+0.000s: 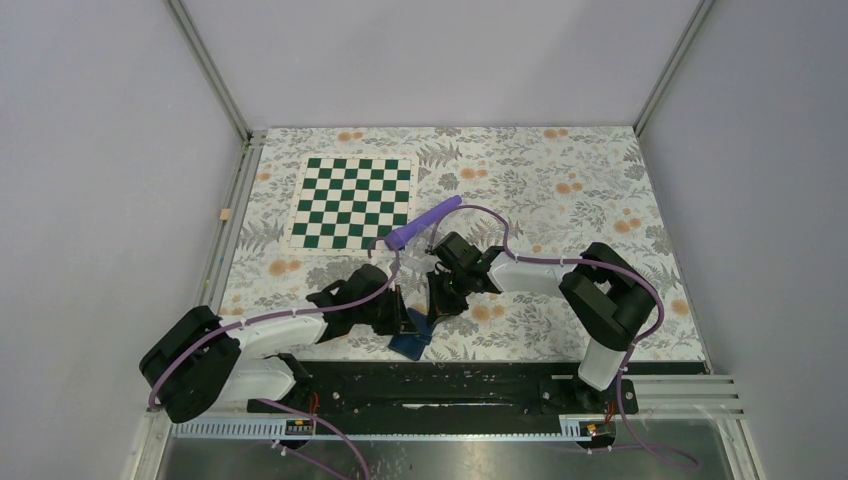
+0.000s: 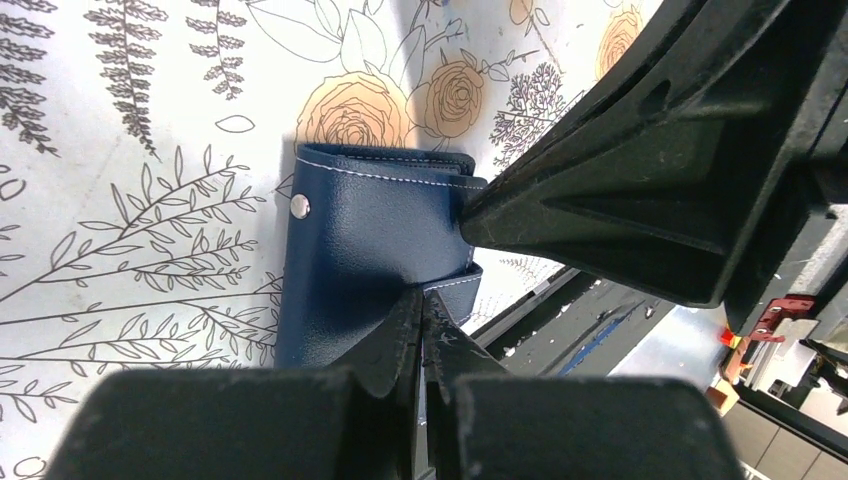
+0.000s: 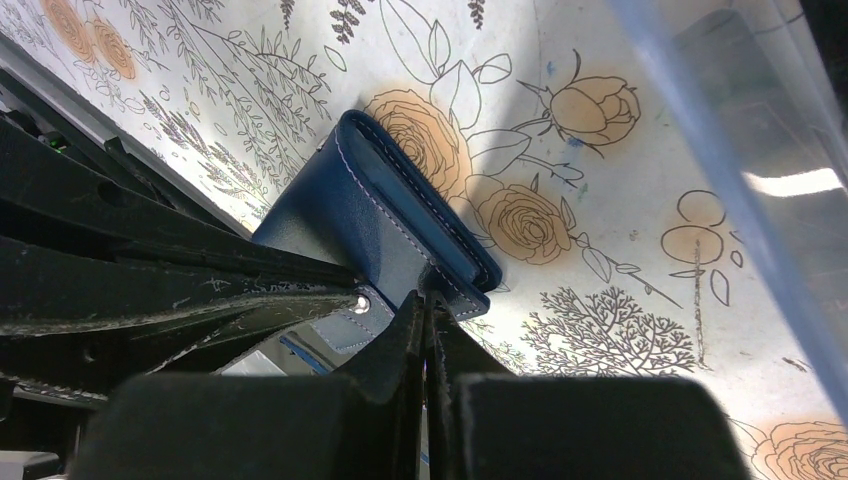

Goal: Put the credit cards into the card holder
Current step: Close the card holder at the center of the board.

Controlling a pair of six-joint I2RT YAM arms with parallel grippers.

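We find the holder (image 1: pixel 410 345) lying on the table (image 1: pixel 560 190) at its near edge, midway between the arms; from above it is partly covered by both grippers, much of the navy still showing; left gripper (image 2: pixel 420 300) closed to a sliver, tips nipping the holder's stitched lower edge; how much flap lies between them we cannot make out; right gripper (image 3: pixel 425 298) likewise pressed nearly together, tips on the stitched edge by the tab (image 3: pixel 345 325); a stud (image 2: pixel 299 206) shows on the outer face; the holder looks folded, its pockets hidden from us; a clear tray (image 3: pixel 720 130) crosses the right wrist view, blurred and cut off by the frame; farther back lie a board (image 1: pixel 352 203) and a purple tube (image 1: pixel 425 222), its near end behind a cable.
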